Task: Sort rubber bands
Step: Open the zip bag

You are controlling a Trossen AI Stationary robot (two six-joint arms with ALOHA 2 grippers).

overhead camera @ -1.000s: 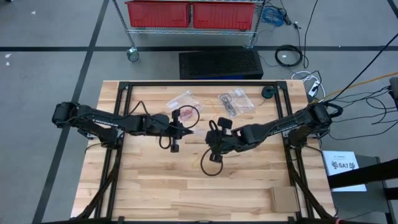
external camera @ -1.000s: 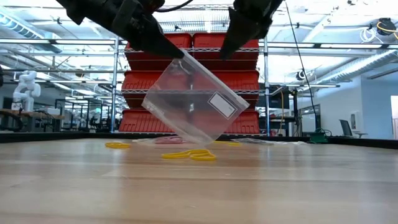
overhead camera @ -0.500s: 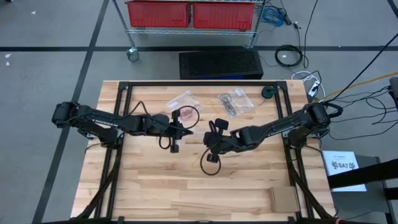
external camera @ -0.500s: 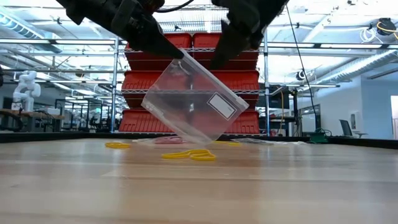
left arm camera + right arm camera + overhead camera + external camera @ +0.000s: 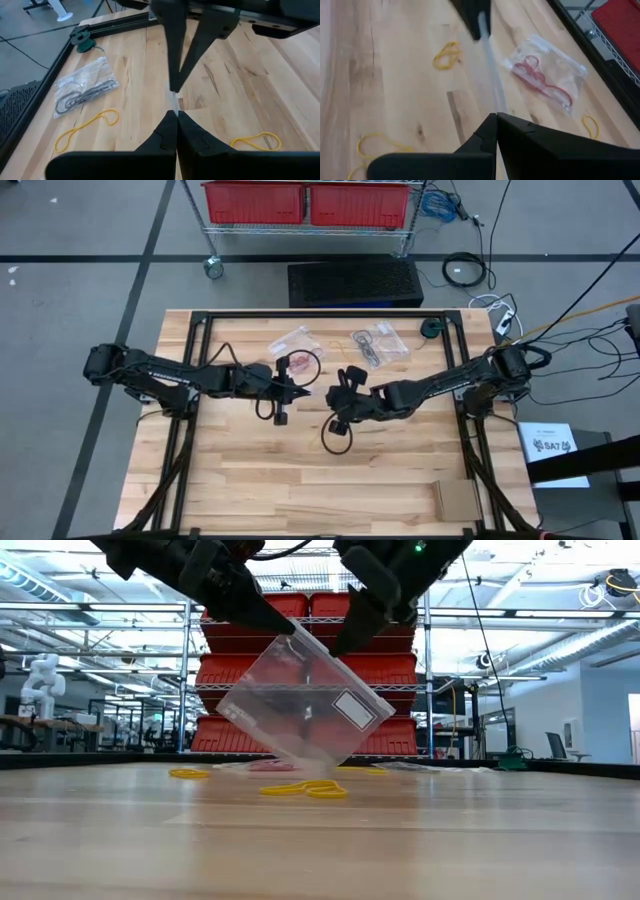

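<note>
The left gripper (image 5: 283, 624) is clamped on one top corner of a clear plastic bag (image 5: 305, 700), and the right gripper (image 5: 340, 643) is pinched shut on the bag's upper edge close beside it, so the two sets of fingertips nearly meet above the middle of the table (image 5: 400, 470). The bag hangs tilted between them, off the wood, with a white label patch on its side; it looks empty, though that is hard to tell. Below and behind it, loose yellow rubber bands (image 5: 305, 788) lie on the tabletop, with another yellow band (image 5: 188, 774) off to the side. Toward the far edge of the table lies a bag of red bands (image 5: 543, 75), and beside it a bag of black bands (image 5: 82, 86) flat on the wood. A yellow loop (image 5: 85, 129) rests just beside the black-band bag.
</note>
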